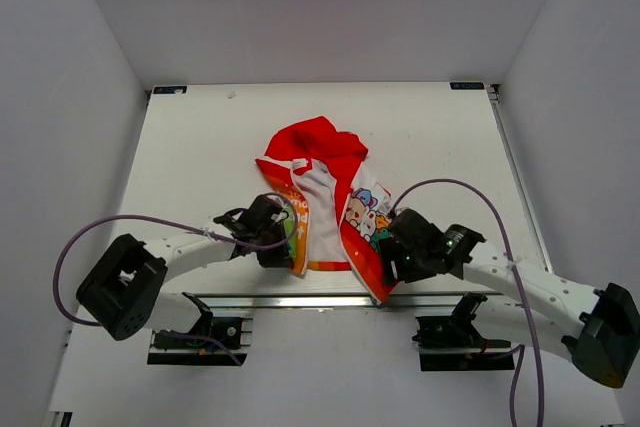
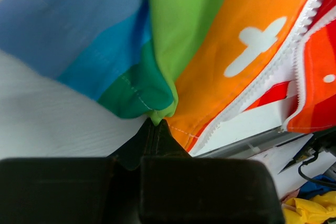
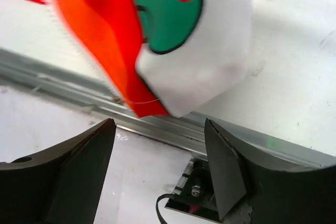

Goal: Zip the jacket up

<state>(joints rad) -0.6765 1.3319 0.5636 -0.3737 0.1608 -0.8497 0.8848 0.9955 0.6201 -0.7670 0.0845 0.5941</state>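
Observation:
The jacket lies open on the table, red hood at the far end and white lining showing between its two halves. My left gripper is at the rainbow half's bottom hem. In the left wrist view this gripper is shut on a pinched green fold of the jacket, with white zipper teeth running to the right. My right gripper sits at the bottom corner of the cartoon-print half. In the right wrist view it stands open just below that hanging corner, touching nothing.
A metal rail runs along the table's near edge, just below the jacket's hem, with both arm bases in front of it. Purple cables loop over each arm. Grey walls close in the table at left, right and back.

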